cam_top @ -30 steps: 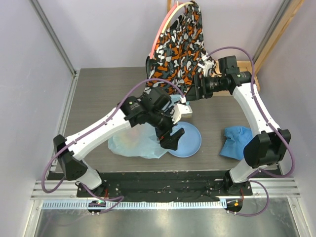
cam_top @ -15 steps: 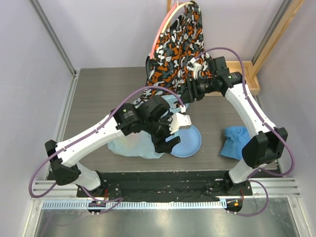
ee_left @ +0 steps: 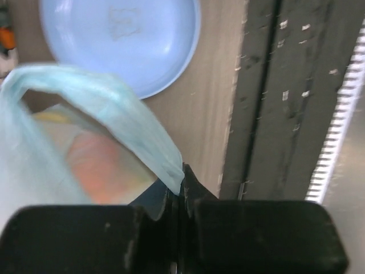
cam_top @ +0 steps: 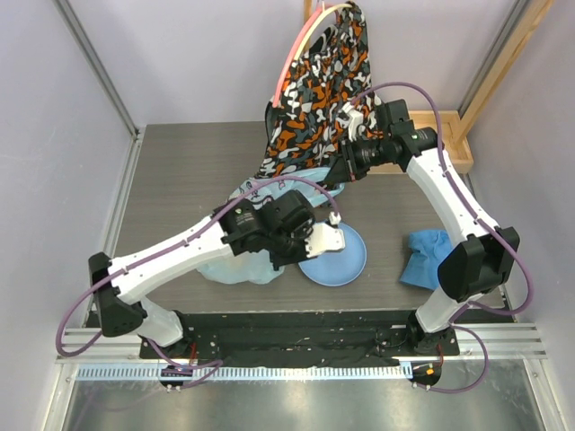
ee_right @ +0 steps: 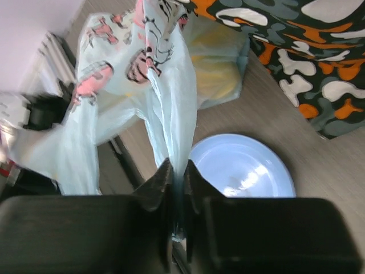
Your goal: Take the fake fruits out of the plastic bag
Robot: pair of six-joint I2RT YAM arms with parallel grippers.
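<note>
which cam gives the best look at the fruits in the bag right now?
Left wrist: through the plastic bag, an orange-red fruit and a yellow one show, blurred. Right wrist shows only a yellow shape. Top external: the left arm hides most of the bag.

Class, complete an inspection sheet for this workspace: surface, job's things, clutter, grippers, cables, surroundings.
Surface: grey wood-grain table; pale-blue plate with nothing on it.
Job's things: plastic bag stretched between both grippers; fake fruits show blurred through it, inside.
Clutter: blue cloth; patterned fabric hanging at back.
Grippers: left gripper and right gripper each shut on bag film.
Cables: purple cables loop over both arms.
Surroundings: pale walls; wooden frame at right.
</note>
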